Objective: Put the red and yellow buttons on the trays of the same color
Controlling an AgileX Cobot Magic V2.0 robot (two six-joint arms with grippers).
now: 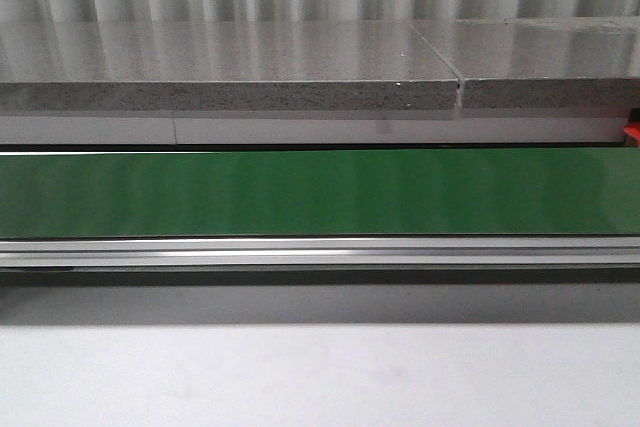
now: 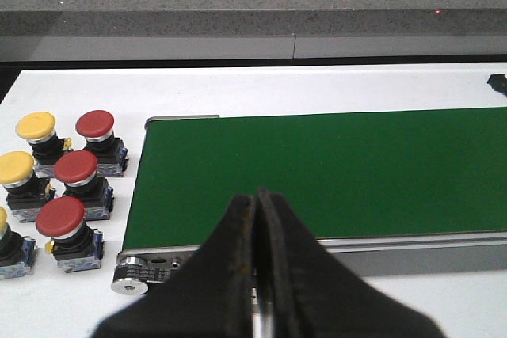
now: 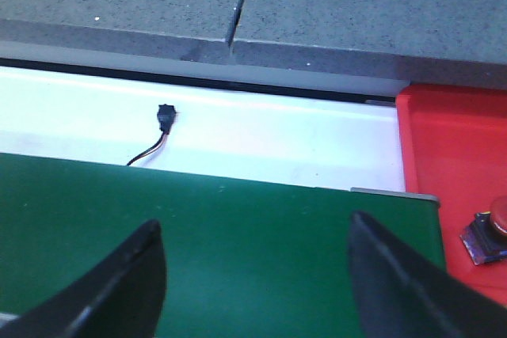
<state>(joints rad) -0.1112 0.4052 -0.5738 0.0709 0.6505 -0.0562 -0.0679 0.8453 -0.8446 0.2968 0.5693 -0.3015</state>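
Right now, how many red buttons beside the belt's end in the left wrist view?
3, in a column on the white table: far, middle, near. More may lie outside the frame.

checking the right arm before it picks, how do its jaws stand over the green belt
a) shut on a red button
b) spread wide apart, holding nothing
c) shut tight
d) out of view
b: the right gripper has its jaws spread wide over the green conveyor belt, nothing between them.

Three close views — shared green belt [image 1: 320,192]
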